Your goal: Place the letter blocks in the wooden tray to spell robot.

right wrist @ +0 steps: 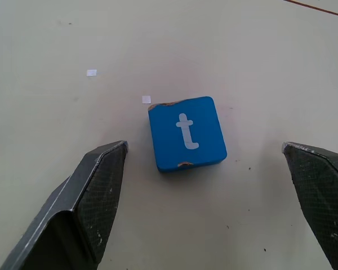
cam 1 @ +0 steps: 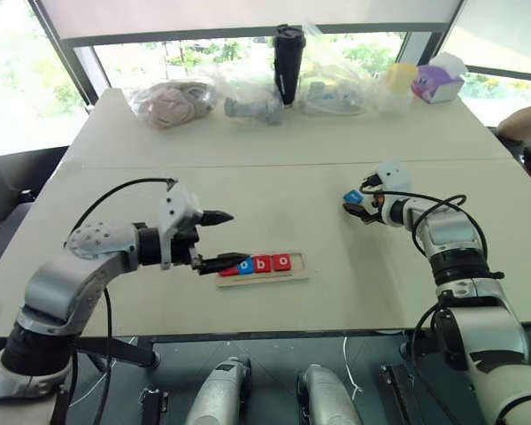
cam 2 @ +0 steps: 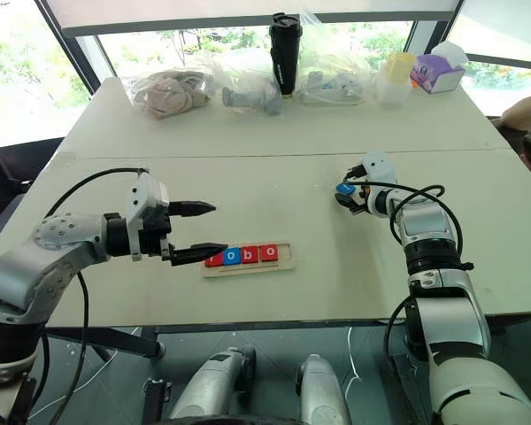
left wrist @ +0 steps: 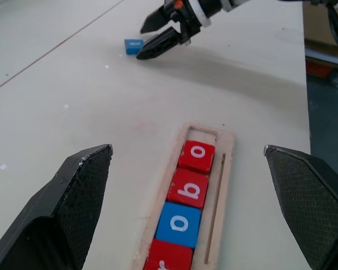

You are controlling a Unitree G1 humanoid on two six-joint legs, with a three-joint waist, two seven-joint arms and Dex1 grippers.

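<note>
- Presently I see the right gripper point(right wrist: 203, 163) fingers spread wide around the blue t block point(right wrist: 186, 133), not touching.
- Left gripper point(cam 2: 205, 230) fingers wide, empty, over the wooden tray point(cam 1: 296, 274) end.
- Bags point(cam 1: 173, 102) and a black tumbler point(cam 1: 289, 62) sit close together.

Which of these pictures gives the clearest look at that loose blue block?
The right wrist view: the blue t block lies flat on the table between the open right end effector's fingers, its white letter readable. The left wrist view and both eye views show it small, beside that end effector, letter unreadable.
</note>
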